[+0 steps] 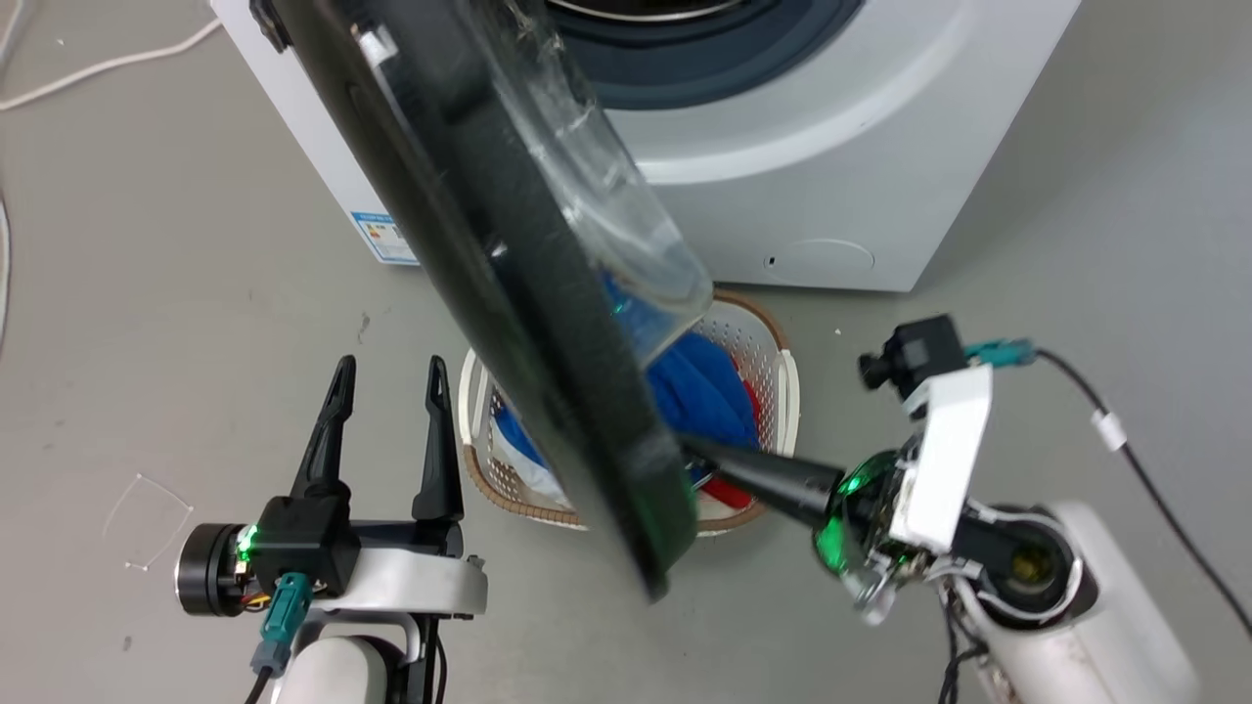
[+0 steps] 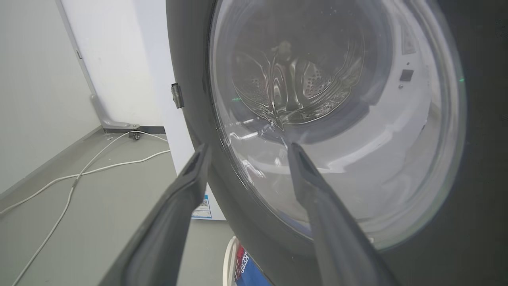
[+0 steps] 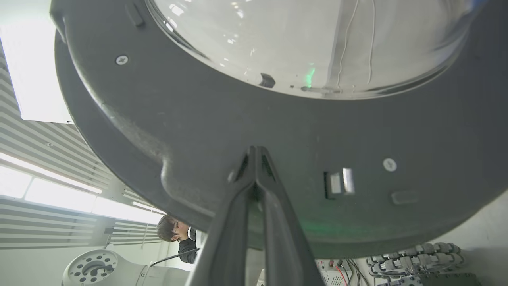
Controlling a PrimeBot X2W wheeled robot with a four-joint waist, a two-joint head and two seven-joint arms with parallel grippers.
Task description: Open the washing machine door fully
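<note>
Large round washing machine door (image 1: 509, 323), with a wide glossy black ring around a clear bulging glass bowl, standing well out from the white front-loading washing machine (image 1: 831, 176). Hinged at the machine's left side, seen almost edge-on in the head view, free edge low in that view. Inner face of dull grey plastic with screws and a small latch piece.

Right gripper (image 1: 690, 450) on the door's inner side, long dark fingers closed tip to tip with nothing between them, tips pressed against the grey ring near the free edge (image 3: 256, 151).

Left gripper (image 1: 389, 376) on the door's outer side, clear of it, fingers spread wide and empty, pointing at the glass (image 2: 246, 149).

Perforated steel drum (image 2: 293, 87) visible through the bowl; dark grey rubber gasket (image 1: 704, 59) around the open mouth.

Below the door, white woven laundry basket (image 1: 785, 376) with blue cloth (image 1: 704, 391) and red cloth (image 1: 748, 401). Blue label sticker (image 1: 386, 238) and small round service flap (image 1: 817, 259) low on the machine front. White cables (image 1: 98, 64) on the grey floor (image 1: 147, 342). Person (image 3: 176, 234) in the background, right wrist view.
</note>
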